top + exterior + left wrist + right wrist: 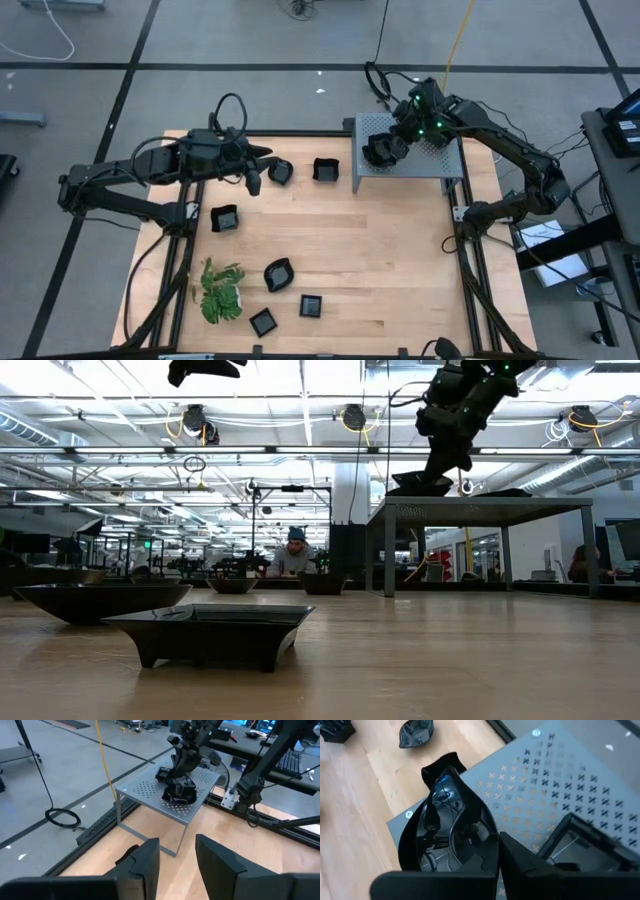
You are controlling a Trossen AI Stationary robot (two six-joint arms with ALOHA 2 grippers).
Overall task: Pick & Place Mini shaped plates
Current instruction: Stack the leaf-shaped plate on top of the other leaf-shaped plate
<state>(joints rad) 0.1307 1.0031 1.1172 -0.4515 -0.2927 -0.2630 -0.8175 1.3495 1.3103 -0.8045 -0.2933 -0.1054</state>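
My right gripper [385, 148] is over the grey perforated shelf [440, 155] at the table's far right, shut on a black leaf-like mini plate [445, 825]. A square mini plate [585, 845] sits on the shelf beside it. My left gripper [255, 175] hovers open and empty at the table's far left, beside a rounded mini plate [282, 172] lying on the wood. More black mini plates lie on the table: one square [326, 169], one [225, 217], one leaf-like [279, 273] and two small square ones [311, 306] [263, 321]. My right gripper pinches the leaf-like plate's rim at its near end [487, 852] between its two fingers, which slant down from above. The plate points away from the fingers over the shelf's corner. In the low view its underside [420, 483] seems to sit on the shelf top.
A green leafy plant [220, 293] stands at the near left. The shelf stands on thin legs [388, 550] above the wood. Black frame rails [470, 260] edge the table. A person [296, 555] sits in the room beyond. Bare wood lies in the table's middle and right [390, 260].
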